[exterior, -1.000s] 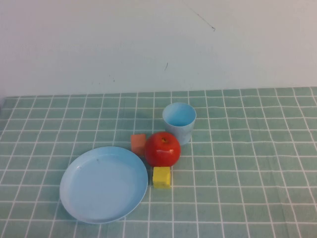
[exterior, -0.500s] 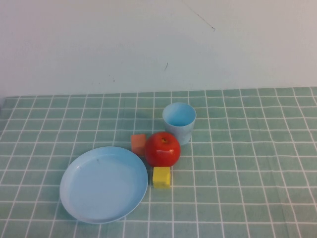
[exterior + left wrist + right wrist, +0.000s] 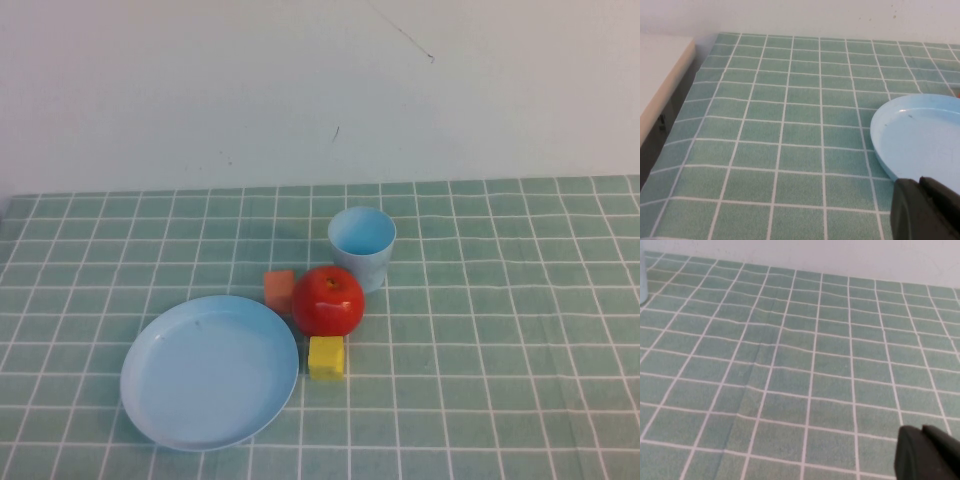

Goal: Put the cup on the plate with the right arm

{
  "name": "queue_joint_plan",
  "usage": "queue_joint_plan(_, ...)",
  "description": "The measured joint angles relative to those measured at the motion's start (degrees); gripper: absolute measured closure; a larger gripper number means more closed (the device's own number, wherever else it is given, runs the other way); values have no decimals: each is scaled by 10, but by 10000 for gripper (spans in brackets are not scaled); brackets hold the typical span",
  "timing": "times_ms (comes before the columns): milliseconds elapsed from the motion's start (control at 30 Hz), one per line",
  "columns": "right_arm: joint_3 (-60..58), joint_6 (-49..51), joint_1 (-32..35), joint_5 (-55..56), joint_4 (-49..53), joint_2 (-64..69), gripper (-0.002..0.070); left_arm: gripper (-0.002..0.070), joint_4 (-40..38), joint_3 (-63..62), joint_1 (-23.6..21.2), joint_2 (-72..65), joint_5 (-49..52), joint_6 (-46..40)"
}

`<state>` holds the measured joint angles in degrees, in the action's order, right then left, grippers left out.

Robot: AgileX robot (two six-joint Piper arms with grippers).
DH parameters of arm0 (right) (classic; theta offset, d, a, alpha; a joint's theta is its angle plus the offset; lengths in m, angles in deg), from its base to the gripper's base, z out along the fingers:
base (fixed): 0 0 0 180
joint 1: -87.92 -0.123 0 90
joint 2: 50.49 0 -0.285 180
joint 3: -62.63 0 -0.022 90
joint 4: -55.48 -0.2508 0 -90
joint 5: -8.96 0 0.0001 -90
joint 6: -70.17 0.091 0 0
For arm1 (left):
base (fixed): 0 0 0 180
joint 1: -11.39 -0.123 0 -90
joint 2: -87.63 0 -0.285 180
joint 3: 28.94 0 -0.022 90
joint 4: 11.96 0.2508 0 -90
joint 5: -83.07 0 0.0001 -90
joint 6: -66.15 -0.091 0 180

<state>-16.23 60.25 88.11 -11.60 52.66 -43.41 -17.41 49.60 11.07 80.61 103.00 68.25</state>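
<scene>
My right hand [image 3: 927, 452] is clenched and empty, parked well apart from the upright light blue cup [image 3: 362, 246], which touches the red apple [image 3: 328, 300] in front of it, the empty plate [image 3: 210, 370] lying near the apple.

left gripper [image 3: 927, 210]: matte black, blocky | right gripper [image 3: 930, 455]: matte black, rounded edges

Light blue cup [image 3: 362, 246], light blue plate [image 3: 210, 370], red apple [image 3: 327, 300], yellow block [image 3: 326, 356], orange block [image 3: 279, 290], green white-gridded tablecloth [image 3: 520, 330]
</scene>
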Motion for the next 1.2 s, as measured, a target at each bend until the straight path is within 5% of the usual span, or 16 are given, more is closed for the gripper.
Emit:
queue_joint_plan(367, 0, 0, 0, 166, 1, 0, 678, 678, 0, 0, 0, 0, 0, 0)
queue_joint_plan(1200, 0, 27, 0, 253, -66, 0, 678, 678, 0, 0, 0, 0, 0, 1)
